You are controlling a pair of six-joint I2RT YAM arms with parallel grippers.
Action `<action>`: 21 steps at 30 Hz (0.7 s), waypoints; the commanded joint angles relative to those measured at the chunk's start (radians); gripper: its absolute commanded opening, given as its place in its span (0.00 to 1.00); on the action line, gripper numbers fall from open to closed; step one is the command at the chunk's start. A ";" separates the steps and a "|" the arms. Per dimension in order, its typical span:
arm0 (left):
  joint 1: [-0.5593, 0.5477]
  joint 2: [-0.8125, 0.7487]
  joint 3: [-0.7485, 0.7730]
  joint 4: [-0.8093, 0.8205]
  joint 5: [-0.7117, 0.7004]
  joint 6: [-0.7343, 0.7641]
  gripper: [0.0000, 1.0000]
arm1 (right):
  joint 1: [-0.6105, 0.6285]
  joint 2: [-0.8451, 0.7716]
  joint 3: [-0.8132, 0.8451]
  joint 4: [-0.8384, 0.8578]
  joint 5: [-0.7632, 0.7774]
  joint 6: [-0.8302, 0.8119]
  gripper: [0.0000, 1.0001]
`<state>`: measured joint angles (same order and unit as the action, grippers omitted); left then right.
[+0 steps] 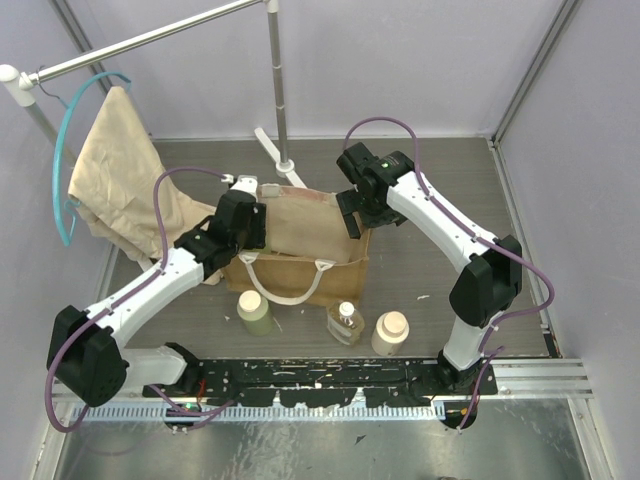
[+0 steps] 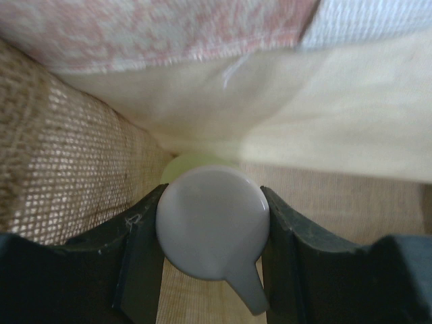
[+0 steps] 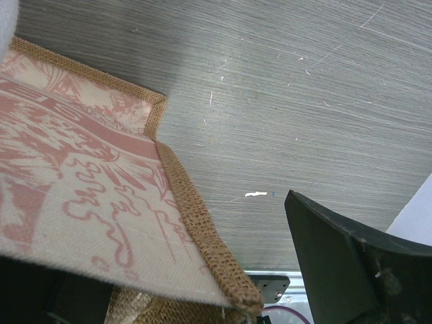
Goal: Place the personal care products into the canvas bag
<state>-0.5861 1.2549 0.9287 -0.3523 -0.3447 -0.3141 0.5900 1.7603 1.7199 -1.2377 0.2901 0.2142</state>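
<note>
The tan canvas bag [image 1: 300, 238] stands open mid-table. My left gripper [image 1: 246, 216] is lowered into its left end, shut on the beige cap [image 2: 212, 223] of a pale green bottle [image 2: 189, 164], with the bag's woven wall [image 2: 61, 169] close on the left. My right gripper [image 1: 355, 214] stands open at the bag's right end. In the right wrist view the printed rim [image 3: 202, 229] lies between the jaws. One dark finger [image 3: 344, 263] shows and the other is mostly hidden under the cloth. In front of the bag stand a pale green bottle [image 1: 253, 311], a clear amber bottle [image 1: 346, 322] and a cream wide-capped bottle [image 1: 391, 332].
A limp beige cloth [image 1: 120, 180] hangs on a teal hanger [image 1: 68, 150] from a rail at the back left. A metal stand pole [image 1: 279, 90] rises behind the bag. The bag's cream handle [image 1: 285, 285] droops over its front. Grey walls close in both sides.
</note>
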 commanded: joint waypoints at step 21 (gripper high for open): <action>-0.039 -0.298 0.095 0.027 -0.065 -0.034 0.98 | 0.002 -0.026 0.098 0.033 -0.016 -0.070 1.00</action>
<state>-0.6247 1.0039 0.9249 -0.3065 -0.3653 -0.3752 0.5900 1.7626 1.7645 -1.2327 0.2787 0.1707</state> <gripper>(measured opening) 0.978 0.999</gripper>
